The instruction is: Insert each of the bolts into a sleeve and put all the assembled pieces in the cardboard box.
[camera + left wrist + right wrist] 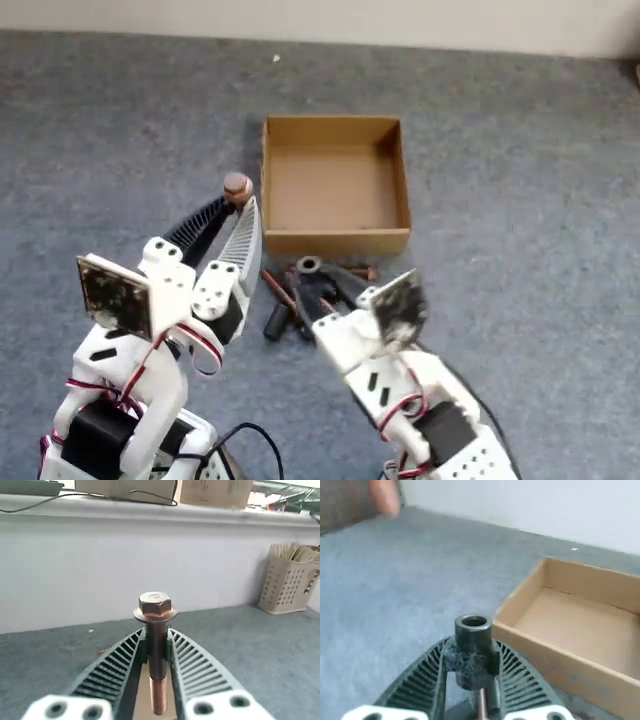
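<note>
Grey carpeted surface point(520, 150) with a white wall along its far edge; the cardboard box point(335, 240) sits mid-surface toward that edge, open side up and empty, no assembled piece in it yet. The left hand point(156, 630) is clenched on a copper bolt point(155, 611), upright and head-up just beside the box's near-left corner, likely so the shank end can drop into a bore. The right hand point(472, 646) grasps a dark sleeve point(473, 630) bore-up by the box's near wall, apparently to receive it; spare bolts and sleeves point(285, 300) lie piled just in front of the box.
</note>
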Controlling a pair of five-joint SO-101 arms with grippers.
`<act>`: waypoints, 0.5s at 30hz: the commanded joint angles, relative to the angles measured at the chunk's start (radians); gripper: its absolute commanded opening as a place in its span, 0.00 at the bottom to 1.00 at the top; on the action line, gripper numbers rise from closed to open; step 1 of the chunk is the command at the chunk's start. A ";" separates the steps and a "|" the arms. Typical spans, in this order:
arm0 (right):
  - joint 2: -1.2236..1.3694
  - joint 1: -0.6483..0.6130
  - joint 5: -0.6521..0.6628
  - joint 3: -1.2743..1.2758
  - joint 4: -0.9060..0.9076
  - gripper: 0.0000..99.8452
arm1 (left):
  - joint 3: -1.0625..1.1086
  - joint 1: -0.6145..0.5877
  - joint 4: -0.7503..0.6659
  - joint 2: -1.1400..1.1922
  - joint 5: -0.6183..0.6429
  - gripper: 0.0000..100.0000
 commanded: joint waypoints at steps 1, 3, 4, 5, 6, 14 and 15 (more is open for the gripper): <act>-0.018 -0.025 0.040 0.059 -0.120 0.00 | -0.015 0.094 -0.041 0.001 0.025 0.00; -0.025 -0.025 0.043 0.074 -0.147 0.00 | -0.010 0.125 -0.041 0.001 0.025 0.00; -0.027 -0.025 0.043 0.073 -0.154 0.00 | 0.002 0.137 -0.043 0.001 0.025 0.00; -0.027 -0.025 0.043 0.074 -0.156 0.00 | 0.012 0.148 -0.044 0.001 0.025 0.00; -0.027 -0.025 0.044 0.074 -0.156 0.00 | 0.022 0.157 -0.046 0.001 0.025 0.00; -0.028 -0.022 0.044 0.074 -0.159 0.00 | 0.131 0.173 -0.123 0.001 0.025 0.00; -0.028 -0.022 0.044 0.076 -0.174 0.00 | 0.147 0.173 -0.143 0.001 0.025 0.00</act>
